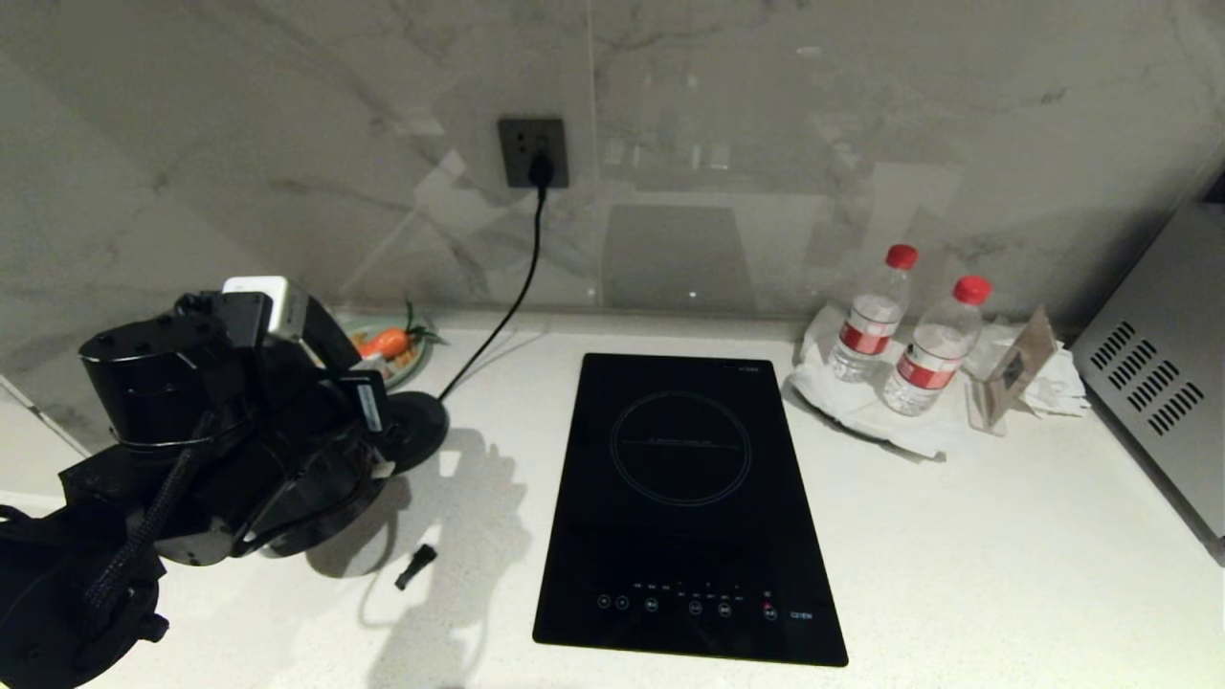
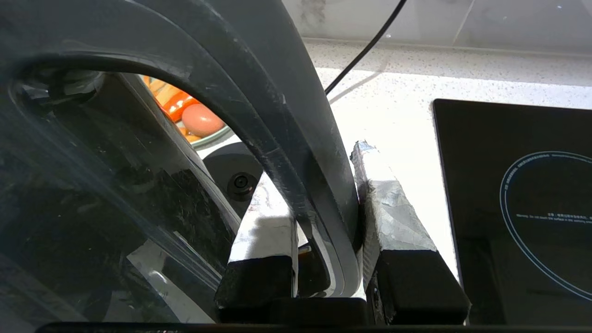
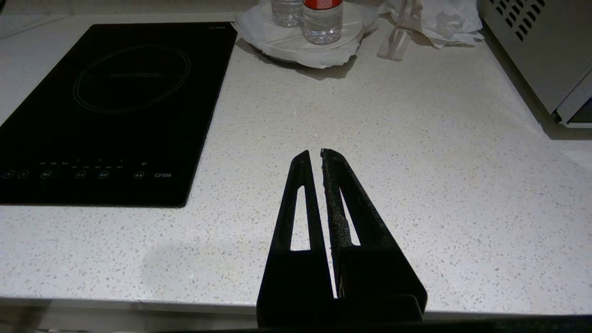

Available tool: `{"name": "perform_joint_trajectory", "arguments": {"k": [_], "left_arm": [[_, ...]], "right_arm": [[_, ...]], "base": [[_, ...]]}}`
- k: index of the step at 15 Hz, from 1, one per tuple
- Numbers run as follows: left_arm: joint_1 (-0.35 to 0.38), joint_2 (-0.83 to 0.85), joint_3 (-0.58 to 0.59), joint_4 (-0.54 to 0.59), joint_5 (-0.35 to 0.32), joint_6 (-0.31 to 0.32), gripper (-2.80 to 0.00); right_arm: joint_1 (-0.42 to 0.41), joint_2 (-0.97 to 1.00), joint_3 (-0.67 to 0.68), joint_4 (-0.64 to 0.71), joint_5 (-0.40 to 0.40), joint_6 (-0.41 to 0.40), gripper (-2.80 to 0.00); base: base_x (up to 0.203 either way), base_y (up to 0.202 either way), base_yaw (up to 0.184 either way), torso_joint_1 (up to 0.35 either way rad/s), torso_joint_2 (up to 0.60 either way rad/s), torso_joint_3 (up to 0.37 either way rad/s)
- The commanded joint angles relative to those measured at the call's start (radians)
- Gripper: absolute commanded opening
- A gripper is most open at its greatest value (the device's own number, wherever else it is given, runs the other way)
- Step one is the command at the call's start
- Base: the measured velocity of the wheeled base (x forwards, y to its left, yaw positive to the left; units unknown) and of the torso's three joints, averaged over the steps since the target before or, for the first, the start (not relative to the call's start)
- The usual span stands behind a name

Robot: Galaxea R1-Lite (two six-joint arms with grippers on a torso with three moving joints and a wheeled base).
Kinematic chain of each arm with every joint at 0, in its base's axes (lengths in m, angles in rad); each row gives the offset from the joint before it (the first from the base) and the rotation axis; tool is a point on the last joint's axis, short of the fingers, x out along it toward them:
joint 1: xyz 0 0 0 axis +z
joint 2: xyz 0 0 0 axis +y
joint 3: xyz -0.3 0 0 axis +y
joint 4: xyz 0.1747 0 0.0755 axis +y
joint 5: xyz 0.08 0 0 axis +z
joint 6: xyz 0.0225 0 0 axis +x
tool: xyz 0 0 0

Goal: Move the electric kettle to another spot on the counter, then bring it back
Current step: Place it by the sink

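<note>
Left wrist view, near edge: left gripper (image 2: 323, 222) clenched on the loop handle (image 2: 296, 152) of the electric kettle (image 2: 101, 203), one taped finger (image 2: 266, 226) inside the loop, the other outside, handle wedged between them. Glossy body filling the left of the frame; beyond it, through the loop, the round base (image 2: 236, 178) with its centre pin, then a dish of food (image 2: 194, 115).

Head view, lower left: kettle mostly hidden under the arm, apparently off the base (image 1: 416, 426) and just in front of it — lifted clear of the counter (image 1: 957, 536).

To do well: keep the clamp firm, hold the jug upright, travel low and slow toward bare counter at frame bottom, clear of the small black piece (image 1: 415, 565) and the cooktop (image 1: 689, 498) — and mind the cord (image 1: 507, 306).

Right wrist view, lower middle: right gripper (image 3: 313, 155) closed on nothing, hovering over the counter.
</note>
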Motion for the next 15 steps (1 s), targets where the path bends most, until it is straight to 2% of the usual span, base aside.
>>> {"name": "perform_joint_trajectory", "arguments": {"k": [1,15], "left_arm": [[0.001,0.011,-0.002,-0.007,0.007,-0.001,-2.80],[-0.002,0.006,-0.002,-0.011,0.002,0.001,-2.80]], "right_arm": [[0.000,-0.002,0.000,0.000,0.000,0.000,-2.80],[0.000,-0.002,0.000,0.000,0.000,0.000,-2.80]], "base": [[0.000,0.000,0.000,0.002,0.00,0.116],[0.000,0.000,0.000,0.002,0.00,0.178]]}}
